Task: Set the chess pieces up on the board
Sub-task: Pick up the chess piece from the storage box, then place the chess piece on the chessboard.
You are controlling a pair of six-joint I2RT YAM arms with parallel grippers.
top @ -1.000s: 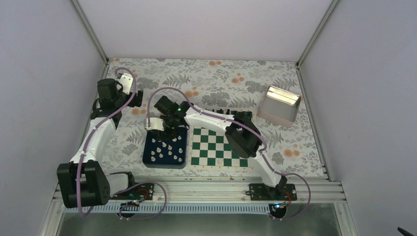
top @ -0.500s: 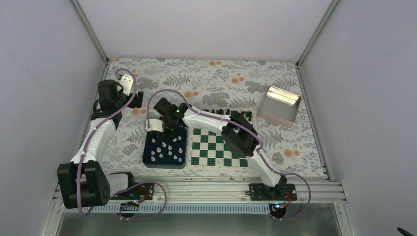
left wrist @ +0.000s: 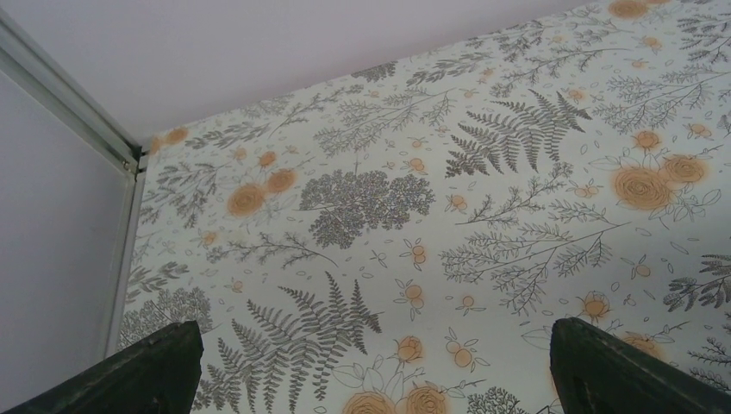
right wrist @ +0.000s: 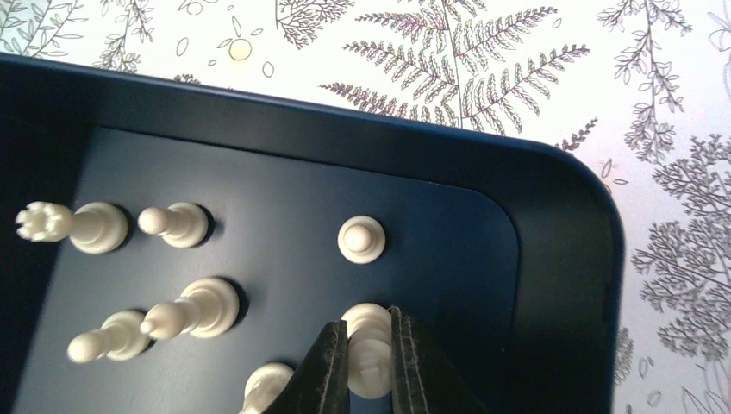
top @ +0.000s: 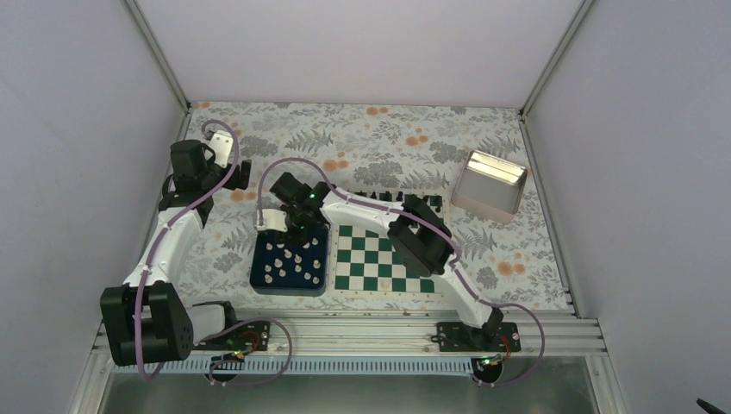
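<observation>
White-walled booth, worktop covered in fern-and-flower print cloth. At the near edge a metal rail carries both arm bases. Just past it, a dark navy tray sits left of the board, the two close side by side. The board has green and white checks, and the right arm lies across its right part, hiding those squares.

White chess pieces stand in the tray; in the top view they are too small to tell apart. The right claw is down in the far part of the tray by a rounded corner, clenched on a white piece. Its fingers press both sides of the piece. A pawn stands just beyond it, more pieces sit to the left, and one is cut off at the bottom.

Black pieces line the board's far edge, partly hidden by the arm and blurry.

The left claw is released at far left, fingers wide apart over plain cloth, and only the fingertips show in its wrist view. A metal tin sits far right.
</observation>
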